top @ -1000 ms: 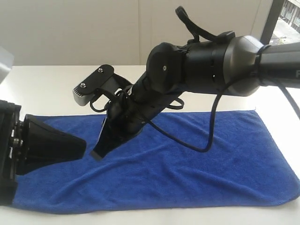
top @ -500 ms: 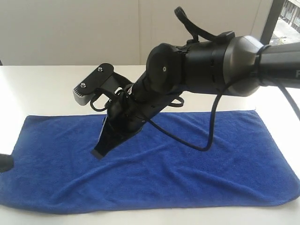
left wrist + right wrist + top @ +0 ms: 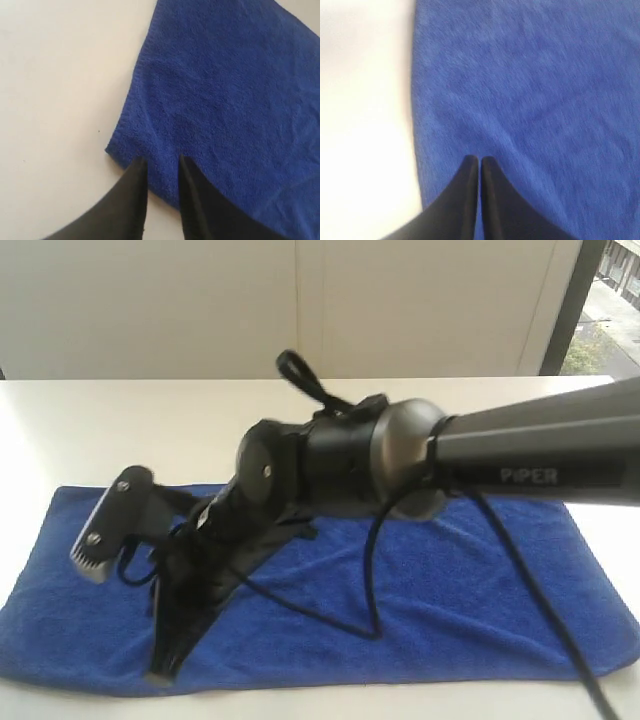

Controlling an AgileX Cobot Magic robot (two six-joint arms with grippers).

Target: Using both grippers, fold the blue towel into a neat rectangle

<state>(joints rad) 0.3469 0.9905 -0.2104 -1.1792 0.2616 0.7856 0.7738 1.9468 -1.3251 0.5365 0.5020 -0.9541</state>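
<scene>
The blue towel [image 3: 450, 600] lies spread flat across the white table. My right arm reaches across to the left side of the exterior view. There my right gripper [image 3: 165, 668] points down at the towel's near edge. In the right wrist view the right gripper [image 3: 479, 160] is shut with nothing in it, over the blue towel [image 3: 530, 90] close to one of its edges. My left gripper [image 3: 162, 160] stands open just above a corner of the blue towel [image 3: 225, 90], with cloth showing in the gap. The left arm is out of the exterior view.
Bare white table [image 3: 120, 430] runs behind and to the left of the towel, with a pale wall beyond. A black cable [image 3: 370, 580] loops from the right arm over the cloth. The grey camera block [image 3: 100, 540] sticks out beside the right wrist.
My right arm has swung left and down, from the towel's middle to its near left edge. The left arm, at the left edge a second ago, has left the exterior view.
</scene>
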